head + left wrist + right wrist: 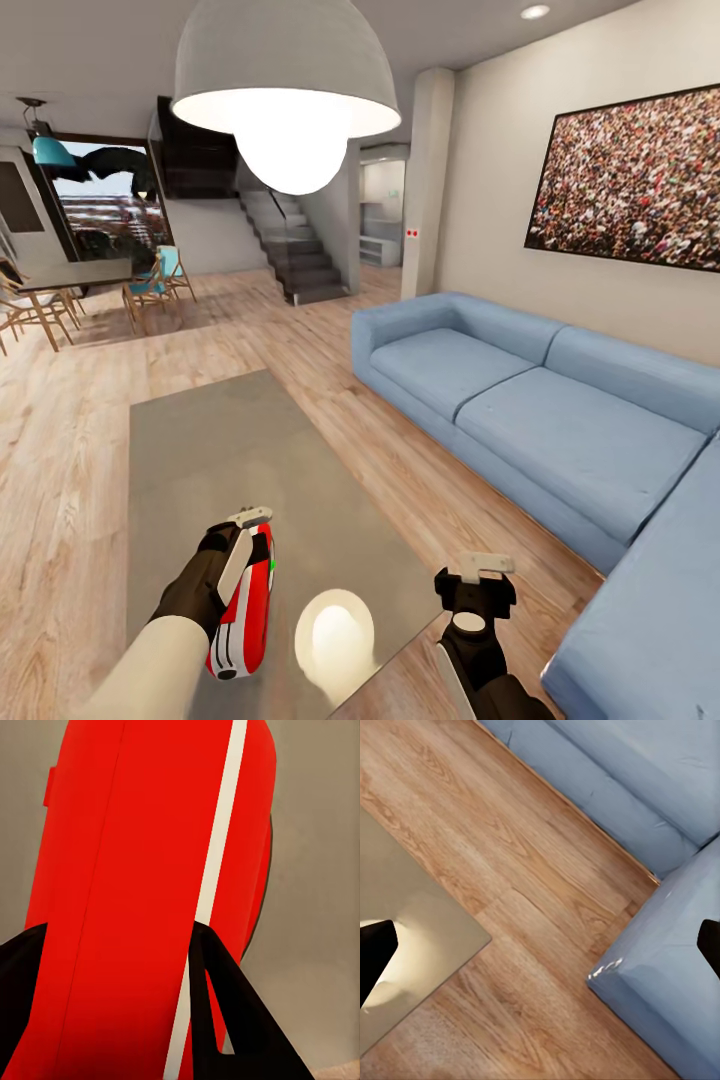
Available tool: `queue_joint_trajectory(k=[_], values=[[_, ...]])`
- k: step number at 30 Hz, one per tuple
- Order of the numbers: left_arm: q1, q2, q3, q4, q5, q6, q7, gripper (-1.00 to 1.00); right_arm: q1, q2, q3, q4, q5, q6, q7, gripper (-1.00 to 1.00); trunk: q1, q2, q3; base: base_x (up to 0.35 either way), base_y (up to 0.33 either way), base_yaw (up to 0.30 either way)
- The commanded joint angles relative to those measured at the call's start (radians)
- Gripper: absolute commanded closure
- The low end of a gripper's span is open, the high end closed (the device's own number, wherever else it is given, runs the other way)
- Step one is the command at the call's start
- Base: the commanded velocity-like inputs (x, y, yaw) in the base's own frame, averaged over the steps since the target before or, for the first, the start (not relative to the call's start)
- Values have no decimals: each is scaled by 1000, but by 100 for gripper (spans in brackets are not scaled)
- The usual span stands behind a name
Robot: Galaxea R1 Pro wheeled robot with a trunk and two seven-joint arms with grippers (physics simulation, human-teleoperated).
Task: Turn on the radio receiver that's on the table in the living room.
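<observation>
Black fingers (240, 1020) of the left gripper (245, 545) pinch the red radio receiver (245, 610) over the grey table (215, 450). Right gripper (478, 580) hangs with fingers spread near the table's corner, beside the blue sofa (540, 410) on the wood floor (532, 892).

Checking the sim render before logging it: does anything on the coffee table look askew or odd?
Only the radio receiver: it is held up above the table, with the left gripper around it. The table shows just the lamp's reflection. Nothing spilled or damaged.
</observation>
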Motion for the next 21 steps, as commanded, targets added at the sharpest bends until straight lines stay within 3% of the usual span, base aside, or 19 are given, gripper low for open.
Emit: queue_joint_trajectory(k=[1, 9, 16, 21], values=[[0, 0, 0, 0, -3, 0, 0, 100, 0, 0, 0, 0, 0, 0, 0, -100, 4, -7, -3, 0, 0, 0], [0, 0, 0, 0, -3, 0, 0, 100, 0, 0, 0, 0, 0, 0, 0, -100, 35, -63, -28, 0, 0, 0], [0, -1, 1, 0, -3, 0, 0, 100, 0, 0, 1, 0, 0, 0, 1, -100, 35, -63, -28, 0, 0, 0], [0, -1, 0, 0, -3, 0, 0, 100, 0, 0, 2, 0, 0, 0, 1, -100, 54, -98, -44, 0, 0, 0]])
